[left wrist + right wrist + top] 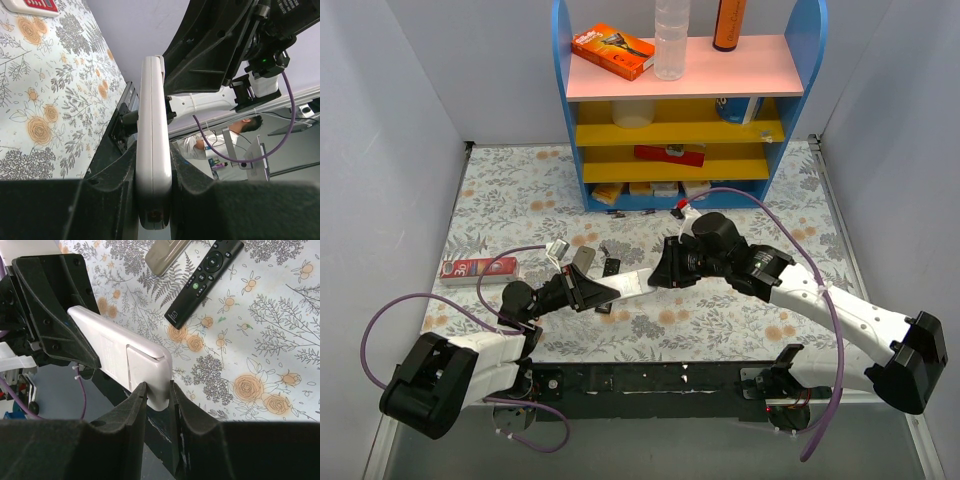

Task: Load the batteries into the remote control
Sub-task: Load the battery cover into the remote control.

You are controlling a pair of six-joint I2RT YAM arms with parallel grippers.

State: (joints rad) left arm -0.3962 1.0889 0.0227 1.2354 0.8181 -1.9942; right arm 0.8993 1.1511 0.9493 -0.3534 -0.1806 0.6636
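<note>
Grey walls close in a counter [520,190] covered with a floral print, and a blue shelf unit [566,100] with a pink top and yellow shelves stands at its far edge. On the pink top are an orange razor box [612,50], a clear bottle [672,40] and an orange bottle [729,25].

In front of the shelf unit, the white remote control [632,285] [152,150] [125,355] is held off the counter, spanning the gap between the two arms. The left arm [490,350] reaches in from the side of the shelf unit's left wall. The left jaws are pinched nearly together across the thin body of the remote control at one end, a pad pressed on each flat side. The right arm [820,295] comes from the opposite side. The right jaws stand at a narrow gap and clamp the other end. In the right wrist view, the face turned to the camera shows the outline of a rectangular panel just above the fingertips.

A black remote [205,280] with round keys lies flat on the counter between the held remote control and the shelf unit. A slim grey remote [165,252] lies just beside it. A red-and-white oblong item [478,270] lies on the counter in front of the shelf unit, well off to its left.
</note>
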